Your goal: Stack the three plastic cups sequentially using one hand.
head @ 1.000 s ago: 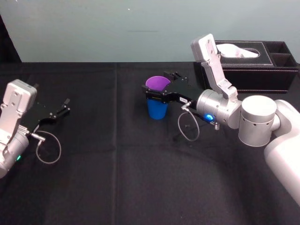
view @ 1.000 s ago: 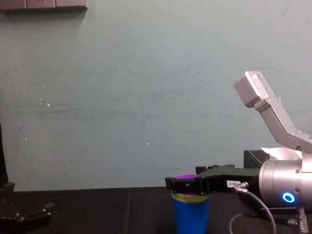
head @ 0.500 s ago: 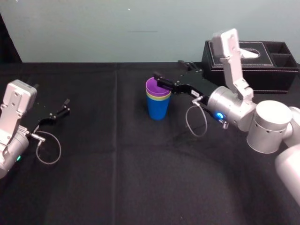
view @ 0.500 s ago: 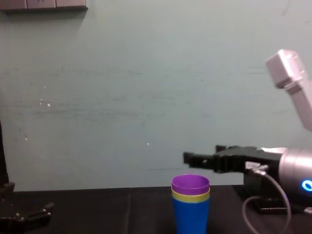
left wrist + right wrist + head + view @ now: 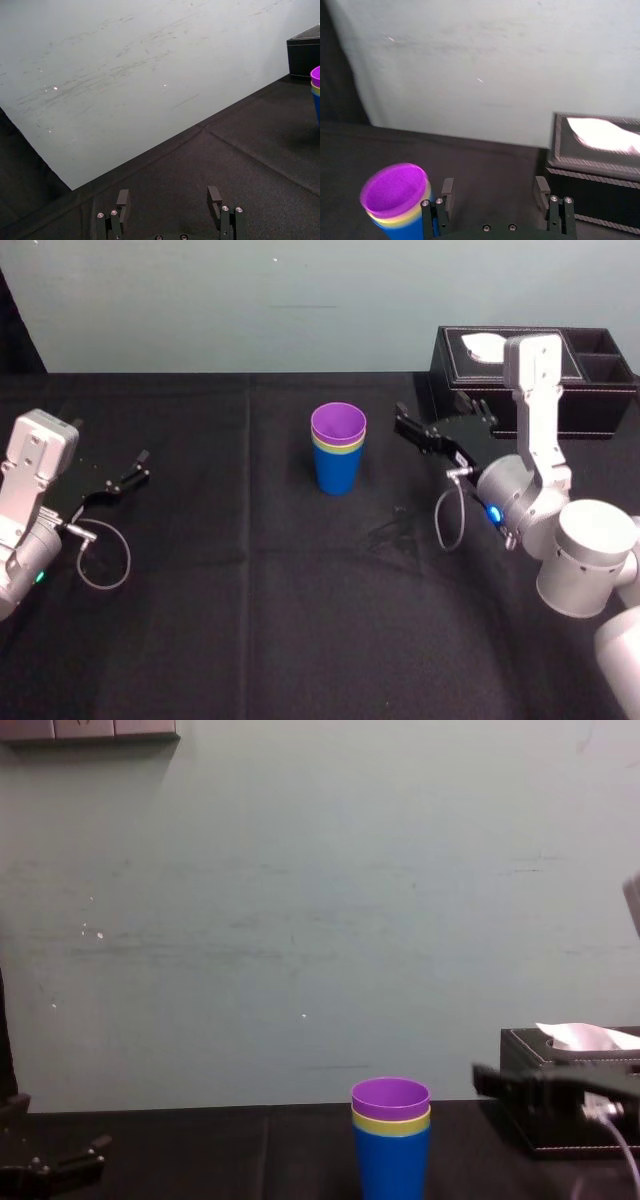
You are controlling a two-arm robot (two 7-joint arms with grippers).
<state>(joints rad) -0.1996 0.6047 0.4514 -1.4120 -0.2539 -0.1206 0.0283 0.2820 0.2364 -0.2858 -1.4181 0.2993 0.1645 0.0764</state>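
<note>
The three plastic cups stand nested in one stack on the black table: the purple cup [image 5: 338, 424] on top, the yellow-green cup's rim [image 5: 338, 448] below it, the blue cup [image 5: 337, 473] at the bottom. The stack also shows in the chest view [image 5: 390, 1140] and the right wrist view [image 5: 396, 193]. My right gripper [image 5: 441, 418] [image 5: 493, 192], on the silver arm with the blue ring, hangs open to the right of the stack, apart from it, with nothing between its fingers. My left gripper [image 5: 124, 481] [image 5: 168, 200] rests open at the far left.
A black leather tissue box [image 5: 560, 380] [image 5: 600, 155] stands at the back right, just behind my right gripper. A pale wall runs along the table's far edge. Bare black cloth [image 5: 250, 570] lies in front of the stack.
One second ago my right gripper stood around the purple cup's rim over the stack. It has since let go and drawn back to the right, towards the tissue box. The stack stays put.
</note>
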